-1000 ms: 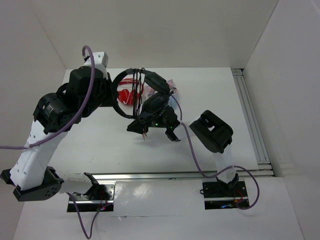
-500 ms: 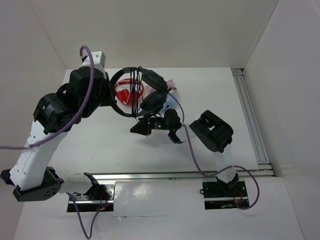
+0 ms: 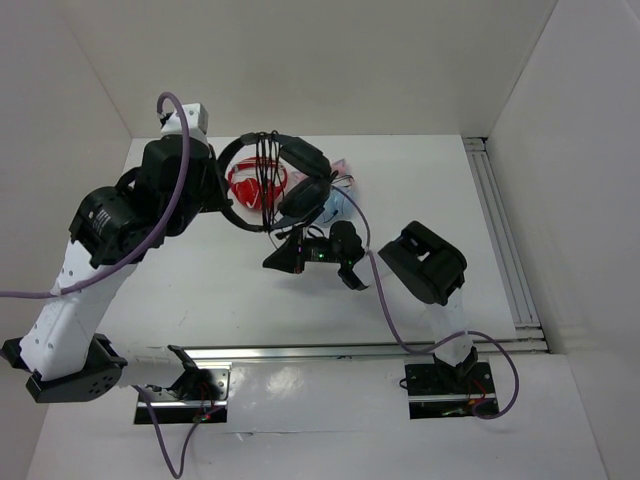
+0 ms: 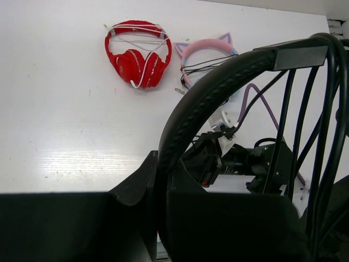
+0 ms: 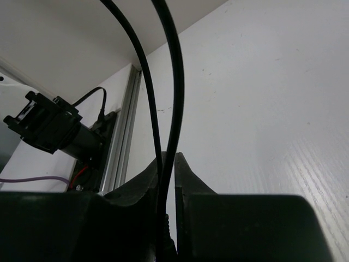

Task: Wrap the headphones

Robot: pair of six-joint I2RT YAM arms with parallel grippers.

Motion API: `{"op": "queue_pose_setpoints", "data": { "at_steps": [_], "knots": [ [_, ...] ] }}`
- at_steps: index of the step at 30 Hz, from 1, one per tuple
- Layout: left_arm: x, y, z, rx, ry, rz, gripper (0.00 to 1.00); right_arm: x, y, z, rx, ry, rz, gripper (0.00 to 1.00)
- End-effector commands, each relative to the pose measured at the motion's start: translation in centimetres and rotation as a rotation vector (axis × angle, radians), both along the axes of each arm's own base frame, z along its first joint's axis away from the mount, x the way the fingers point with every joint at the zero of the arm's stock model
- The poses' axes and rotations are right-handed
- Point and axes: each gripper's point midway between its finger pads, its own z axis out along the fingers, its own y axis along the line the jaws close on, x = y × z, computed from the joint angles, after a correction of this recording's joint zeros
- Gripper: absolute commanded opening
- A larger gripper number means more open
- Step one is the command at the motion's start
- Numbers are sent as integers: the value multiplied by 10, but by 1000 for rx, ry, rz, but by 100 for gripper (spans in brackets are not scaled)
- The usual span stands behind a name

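The black headphones [image 3: 303, 158] hang above the table, and my left gripper [image 4: 162, 164] is shut on their padded headband [image 4: 218, 87]. In the top view the left gripper [image 3: 224, 196] sits at the band's left side. Several turns of thin black cable [image 4: 283, 125] cross the headband. Just below and in front of the ear cups, my right gripper [image 3: 287, 262] is shut on two strands of that cable [image 5: 175, 109], which run up out of its jaws [image 5: 168, 159]. The cable's plugs are not visible.
Red-and-white headphones [image 4: 136, 54] and pink and light-blue cat-ear headphones [image 4: 204, 50] lie on the white table behind the held set. An aluminium rail [image 3: 505, 240] runs along the right side and another along the front [image 3: 350, 350]. White walls enclose the table.
My right gripper's jaws have closed in on the cable and its wrist has turned, drawing in under the ear cups. The held headphones have shifted slightly towards the back.
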Motion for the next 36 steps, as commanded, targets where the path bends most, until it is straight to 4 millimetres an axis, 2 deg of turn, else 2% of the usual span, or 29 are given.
{"op": "queue_pose_setpoints", "data": {
  "at_steps": [1,2,4,5,8,9,10,11,12,13,14,15,16,18,20,21,22,23,25,26,27,28,29,30,31,32,34,35,36],
  "knots": [
    [2,5,24,-99,-89,62,0,-3,-1,6,23,-51,-23,0],
    [4,7,22,-98,-86,79,0,-1,-1,13,32,-71,-33,0],
    [5,10,22,-103,-89,101,0,-10,1,11,26,-73,-37,0],
    [9,16,19,-91,-85,128,0,-4,1,15,24,-95,-69,0],
    [20,33,7,-98,-64,211,0,-17,1,10,-20,-95,-103,0],
    [27,37,7,-105,-62,230,0,-13,0,4,-53,-109,-159,0],
    [34,52,5,-112,-63,282,0,-23,4,2,-70,-115,-162,0],
    [43,52,-3,-117,-38,283,0,-27,0,-3,-92,-115,-179,0],
    [51,57,-7,-119,-26,302,0,-27,-1,4,-85,-142,-213,0],
    [58,63,-15,-113,-9,325,0,-37,2,4,-92,-138,-203,0],
    [64,77,-14,-128,-24,378,0,-42,-1,2,-101,-146,-209,0],
    [70,81,-22,-116,-4,397,0,-42,-1,7,-115,-162,-233,0],
    [77,83,-31,-117,11,417,0,-55,2,6,-128,-168,-217,0],
    [84,91,-37,-102,14,466,0,-62,3,15,-133,-190,-220,0],
    [88,91,-58,-89,58,492,0,-75,8,13,-177,-208,-202,0],
    [93,95,-65,-81,60,535,0,-77,9,19,-195,-231,-210,0],
    [95,97,-73,-61,76,546,0,-89,14,24,-204,-248,-190,0],
    [99,101,-89,-39,110,574,0,-93,19,35,-198,-270,-187,0],
    [99,110,-107,9,141,636,0,-106,22,62,-182,-314,-174,0],
    [98,113,-116,28,163,659,0,-118,23,60,-227,-338,-161,0],
    [98,119,-121,43,177,690,0,-123,24,68,-230,-356,-157,0],
    [100,123,-133,69,210,713,0,-126,26,96,-193,-383,-165,0],
    [100,123,-140,79,233,719,0,-131,23,96,-229,-407,-154,0],
    [101,122,-141,86,242,719,0,-138,23,107,-218,-428,-148,0],
    [101,123,-141,95,244,714,0,-137,22,125,-197,-451,-153,0],
    [100,124,-147,146,275,689,0,-133,11,134,-233,-490,-176,0],
    [101,115,-151,184,297,635,0,-122,2,159,-246,-551,-236,0],
    [98,117,-156,224,318,612,0,-107,-12,160,-327,-615,-307,0],
    [91,113,-164,255,347,570,0,-99,-17,162,-369,-649,-337,0]
  ]
}}
